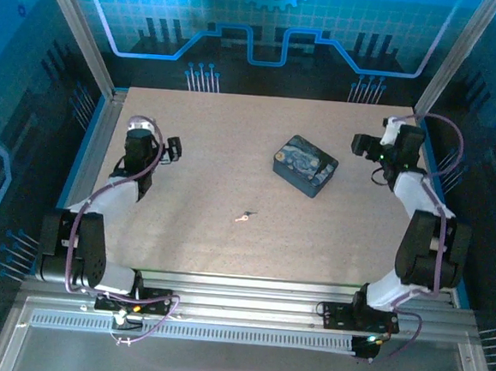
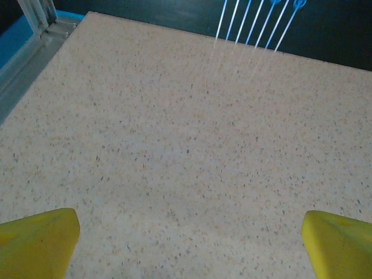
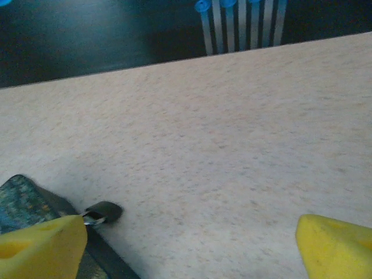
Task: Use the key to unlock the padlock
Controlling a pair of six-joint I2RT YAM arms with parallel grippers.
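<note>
The key (image 1: pixel 245 216), small and pale, lies flat on the speckled table near its middle, far from both grippers. The padlock (image 3: pixel 106 211) is a tiny dark body with a silvery shackle, sitting against the edge of the dark-blue painted tin (image 3: pixel 23 203), just past my right gripper's left fingertip (image 3: pixel 43 247). My right gripper (image 3: pixel 189 244) is open over bare table, to the right of the tin (image 1: pixel 304 165). My left gripper (image 2: pixel 189 244) is open too, with only tabletop between its yellow fingertips, at the table's left side (image 1: pixel 172 149).
The table (image 1: pixel 218 132) is framed by aluminium rails on the left and right and a dark wall with blue markings at the back. The tin stands right of centre, between the key and the right arm.
</note>
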